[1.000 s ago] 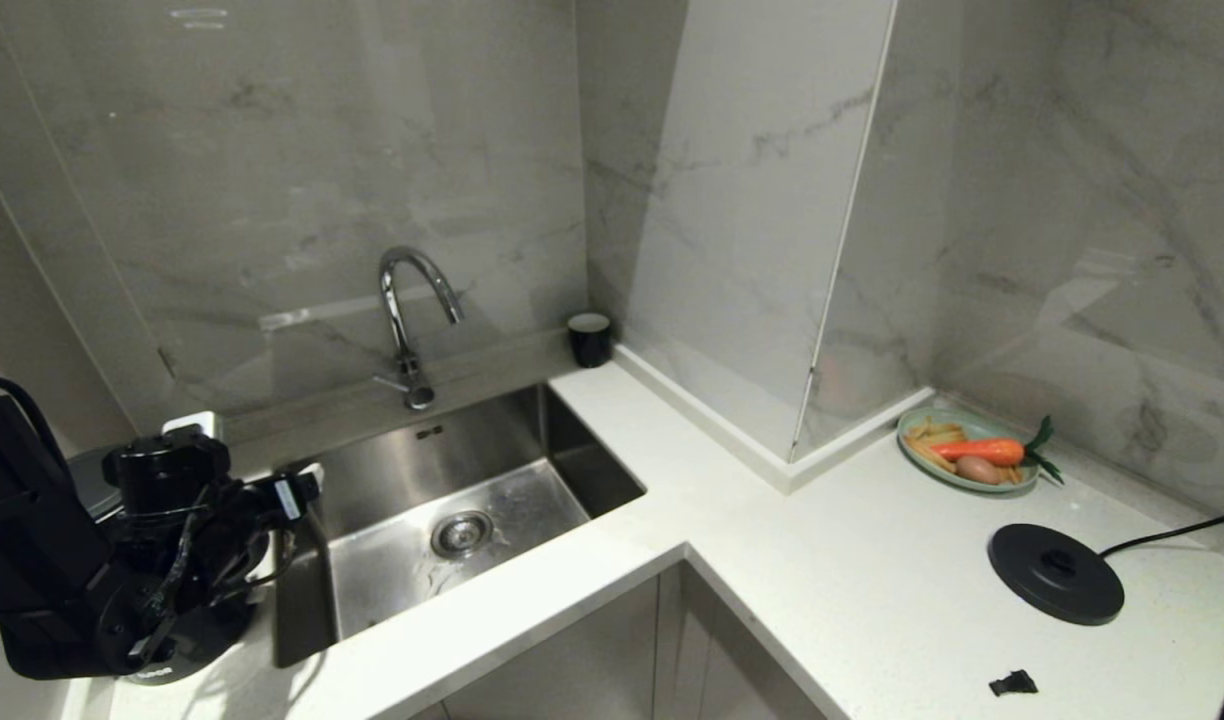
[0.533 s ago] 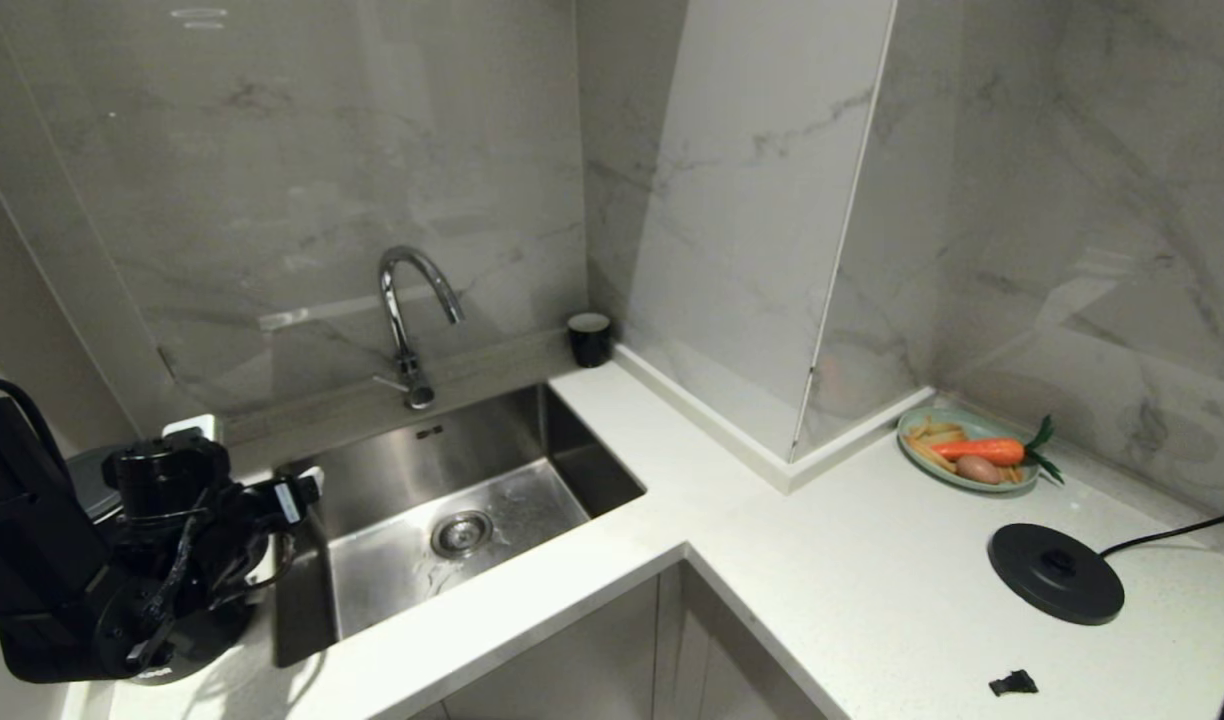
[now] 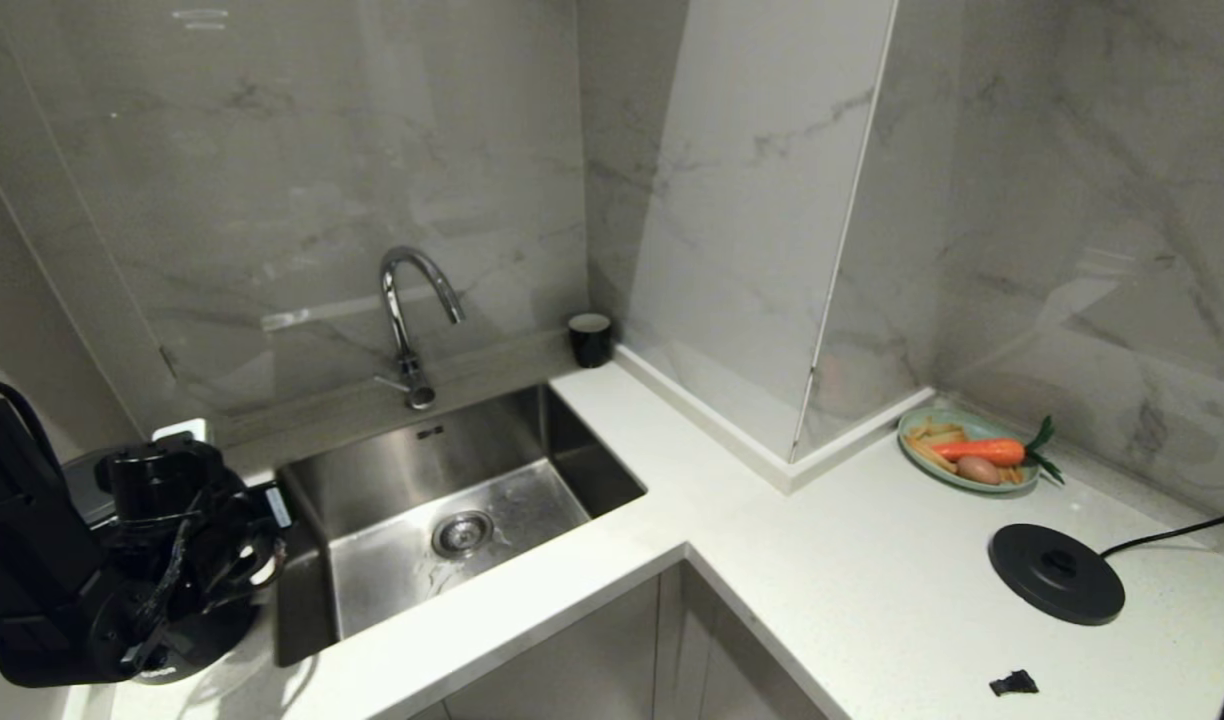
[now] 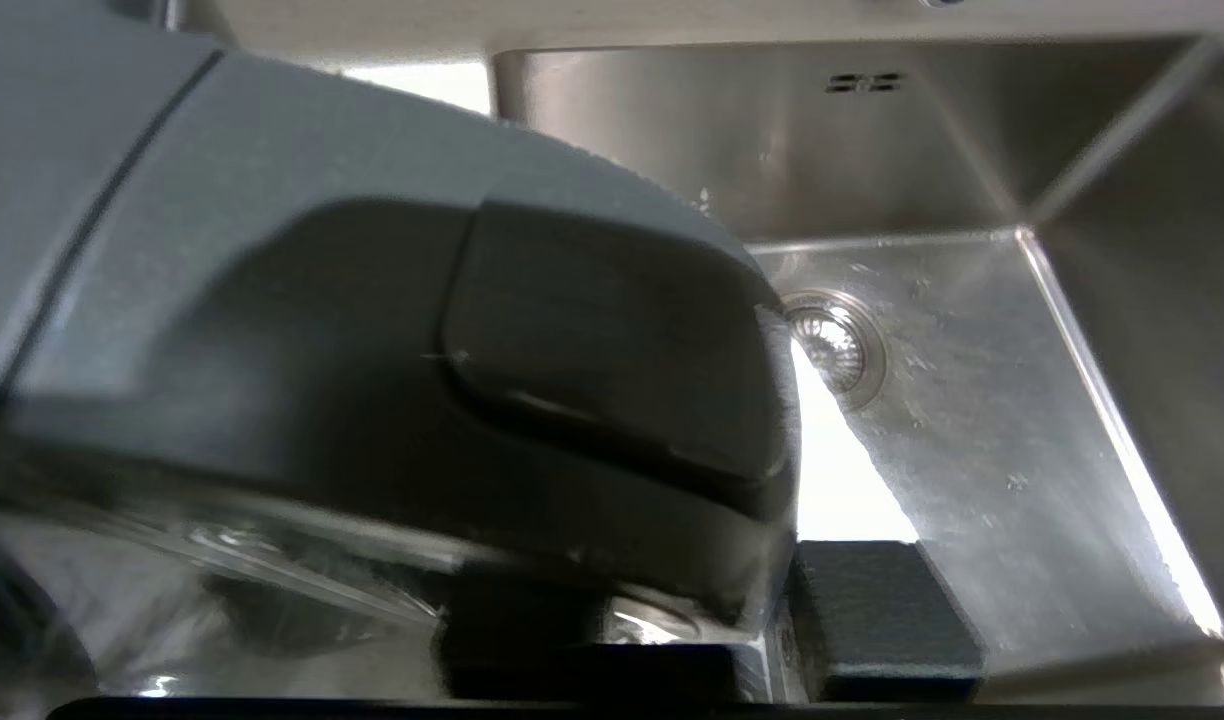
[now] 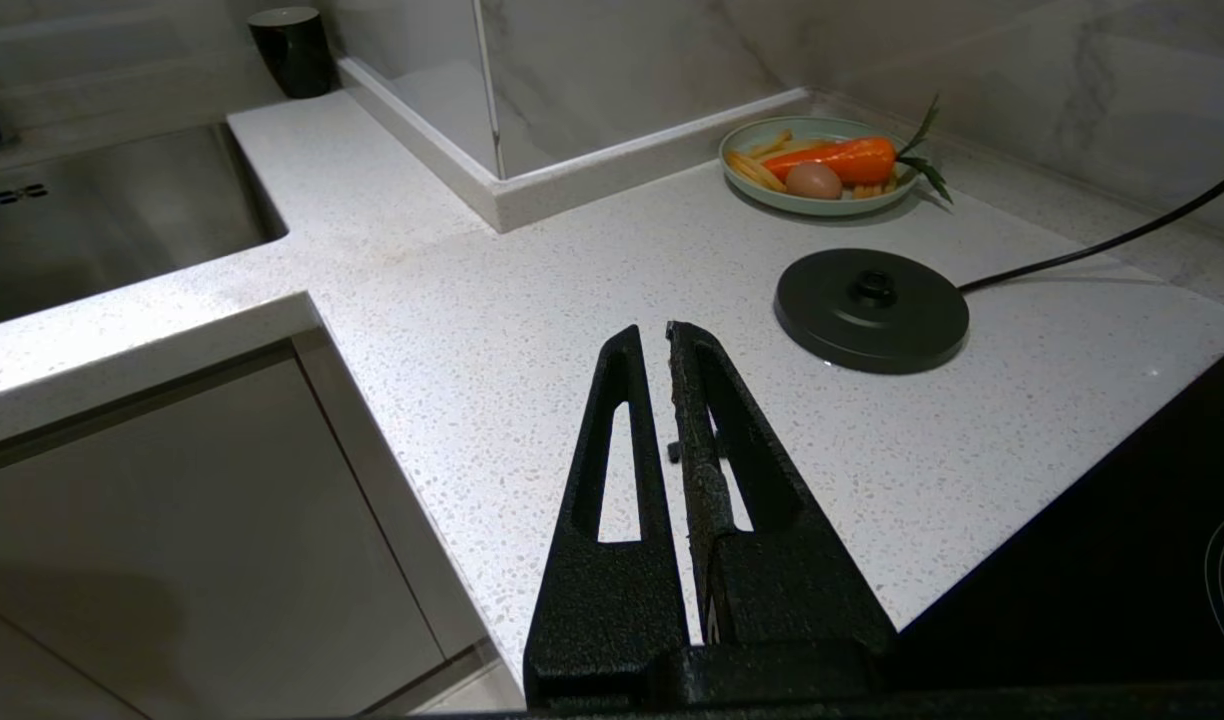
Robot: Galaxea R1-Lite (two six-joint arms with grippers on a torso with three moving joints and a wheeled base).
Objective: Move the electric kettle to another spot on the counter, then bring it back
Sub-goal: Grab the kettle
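The electric kettle [image 3: 202,635] stands on the counter [image 3: 852,560] left of the sink, mostly hidden behind my left arm. In the left wrist view its grey lid and black handle top [image 4: 372,350] fill most of the picture. My left gripper [image 3: 234,520] reaches in from the left, and its jaws [image 4: 782,640] are shut on the kettle's handle, one finger [image 4: 882,620] on the sink side. My right gripper [image 5: 652,335] hangs parked over the counter's front corner, shut and empty.
The steel sink [image 3: 452,500] and faucet [image 3: 407,320] lie right beside the kettle. A black cup [image 3: 589,338] stands at the wall. On the right stretch are a plate of vegetables [image 3: 967,455], the corded base disc [image 3: 1055,572], a small black scrap [image 3: 1012,683] and the hob [image 5: 1122,560].
The left gripper's fingers have drawn together onto the kettle's handle; its sink-side finger moved left. The arm itself has stayed in place, and the right arm has not moved.
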